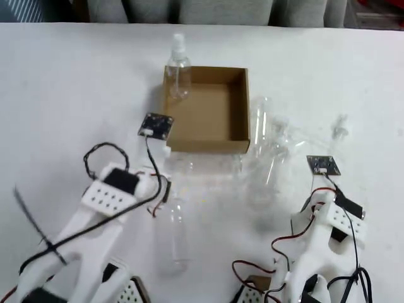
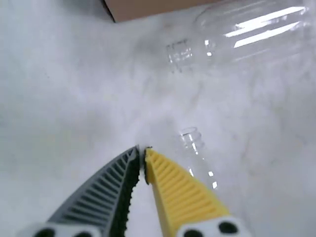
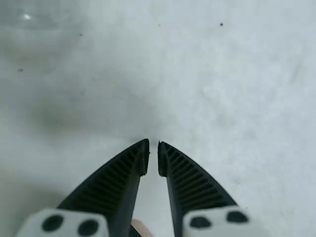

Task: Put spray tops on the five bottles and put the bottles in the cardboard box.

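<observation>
The open cardboard box (image 1: 238, 107) sits mid-table. A clear bottle with a spray top (image 1: 178, 66) stands at its far left corner; I cannot tell whether it is inside. An uncapped clear bottle (image 1: 180, 233) lies in front of the box. Its open neck (image 2: 193, 143) is just beside my left gripper (image 2: 142, 151), which is shut and empty, low over the table. Another bottle (image 2: 252, 32) lies along the box's front wall. Two more clear bottles (image 1: 268, 158) lie right of the box. My right gripper (image 3: 153, 150) is shut over bare table.
A loose spray top (image 1: 341, 125) lies at the far right. The left arm (image 1: 110, 189) and right arm (image 1: 331, 221) stand near the front edge. The table's left half is bare white. Chairs line the far edge.
</observation>
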